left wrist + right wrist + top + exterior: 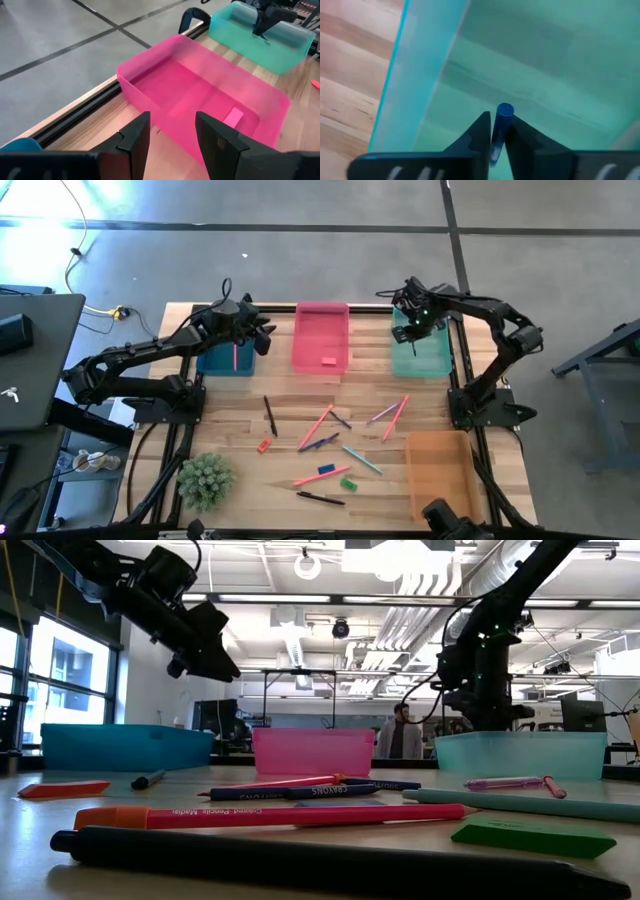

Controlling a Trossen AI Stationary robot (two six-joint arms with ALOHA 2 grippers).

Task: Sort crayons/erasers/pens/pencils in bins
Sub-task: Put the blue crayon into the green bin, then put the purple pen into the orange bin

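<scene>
The right gripper (492, 131), closed on a thin blue stick (501, 122), hangs over the translucent teal-green plastic bin (421, 356); judged step: deposit, so opening the fingers comes next, while the left gripper (172, 132) waits open beside the pink bin (150, 75)

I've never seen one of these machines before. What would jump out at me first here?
Probably the right pincer, poised over the teal-green bin at the table's far right, pinching a thin blue stick. Next, the left pincer, hanging open and empty between the blue bin and the pink bin, which holds one pink eraser. Nearer, bright pens, crayons and erasers lie scattered across the wooden table.
</scene>
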